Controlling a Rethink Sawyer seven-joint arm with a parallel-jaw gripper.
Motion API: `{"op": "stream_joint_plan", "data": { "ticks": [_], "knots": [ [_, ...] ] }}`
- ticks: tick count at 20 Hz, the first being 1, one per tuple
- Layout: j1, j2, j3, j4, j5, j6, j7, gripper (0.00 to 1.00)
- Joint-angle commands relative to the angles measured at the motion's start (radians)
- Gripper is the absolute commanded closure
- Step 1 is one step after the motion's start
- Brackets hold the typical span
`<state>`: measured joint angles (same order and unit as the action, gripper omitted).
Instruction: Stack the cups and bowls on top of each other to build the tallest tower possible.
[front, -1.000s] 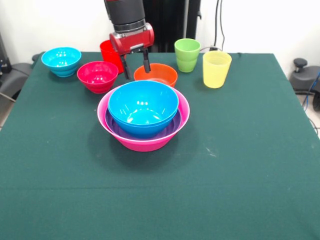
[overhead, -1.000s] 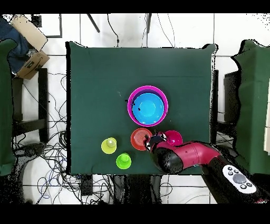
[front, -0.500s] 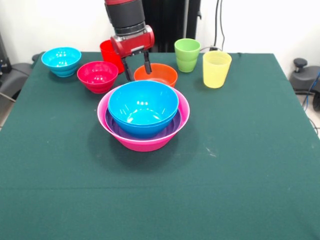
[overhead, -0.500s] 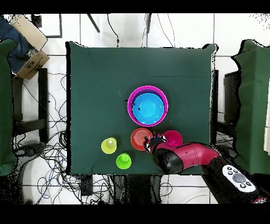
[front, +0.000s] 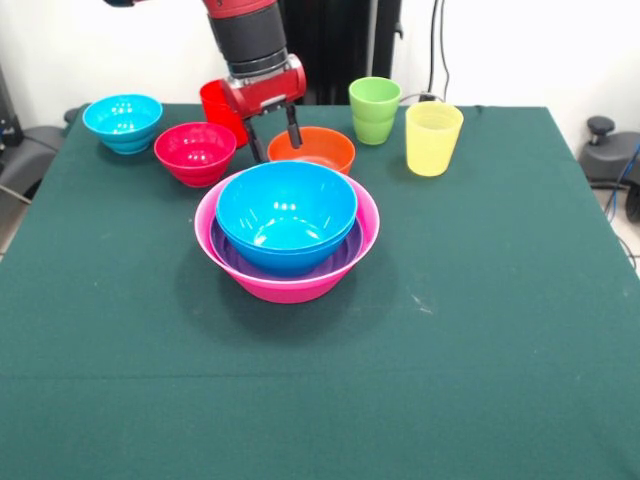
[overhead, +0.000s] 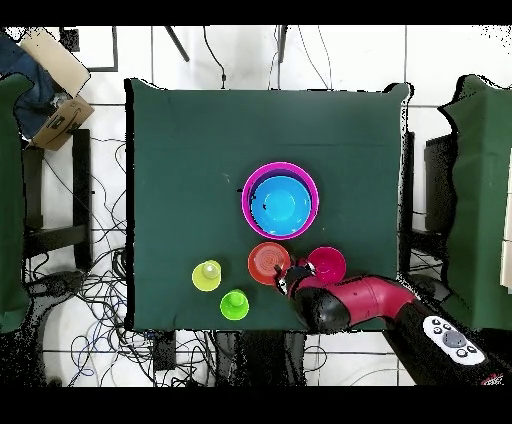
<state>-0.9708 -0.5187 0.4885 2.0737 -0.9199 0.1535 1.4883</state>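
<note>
The tower stands mid-table: a pink bowl holds a purple bowl and a blue bowl. Behind it sits the orange bowl. My gripper hangs open and empty over that bowl's left rim. The magenta-red bowl and cyan bowl sit further left. A red cup is partly hidden behind my gripper. The green cup and yellow cup stand upright at the right.
The green cloth table drops off at its edges. Cables and a cardboard box lie on the floor around it in the overhead view.
My gripper has lowered slightly and shifted a little toward the robot's side, away from the tower. The bowls and cups have not moved.
</note>
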Motion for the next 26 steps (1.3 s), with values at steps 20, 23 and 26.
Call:
{"op": "stream_joint_plan", "data": {
  "ticks": [20, 23, 26],
  "knots": [
    [0.05, 0.054, -0.015, -0.104, -0.154, -0.041, 0.03, 0.0],
    [0.039, 0.059, -0.012, -0.104, -0.159, -0.045, 0.022, 0.0],
    [0.043, 0.059, -0.02, -0.105, -0.167, -0.063, 0.029, 0.0]
  ]
}}
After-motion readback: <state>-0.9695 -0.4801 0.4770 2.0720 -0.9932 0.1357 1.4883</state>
